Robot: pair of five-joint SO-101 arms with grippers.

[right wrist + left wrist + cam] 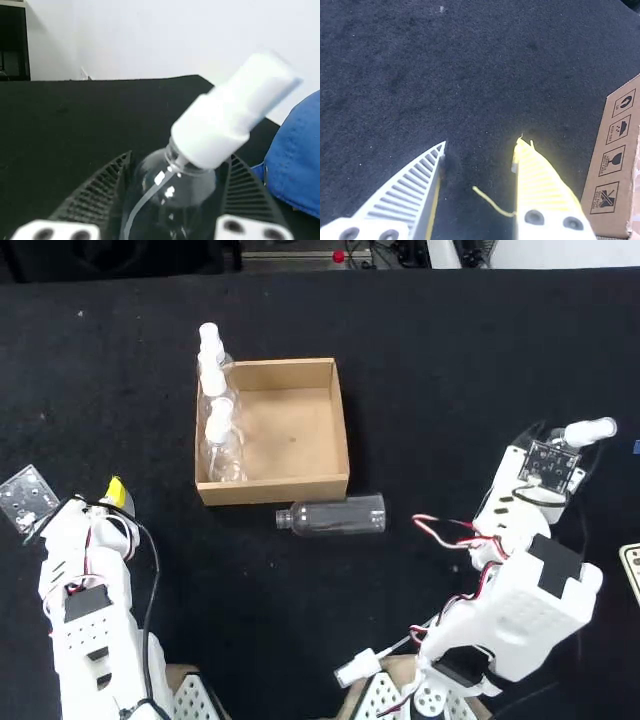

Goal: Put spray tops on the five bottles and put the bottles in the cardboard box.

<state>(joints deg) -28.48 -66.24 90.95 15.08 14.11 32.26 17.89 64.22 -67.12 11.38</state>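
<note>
Clamped in the right gripper (180,157), at about 3 o'clock from the cardboard box (340,420): a clear held bottle (165,200), tilted, with a white spray top (232,120) fitted on its neck and a finger pressed to each side. Close by, a blue object (300,160). Standing in a row against the box's 9 o'clock wall: three capped bottles (222,445), the nearest plainly inside. Just outside the 6 o'clock wall, lying on its side on the black cloth (450,340): an uncapped bottle (335,516), neck toward 9 o'clock. At 8 o'clock from the box, over bare cloth: the left gripper (482,144), part open, holding nothing.
</note>
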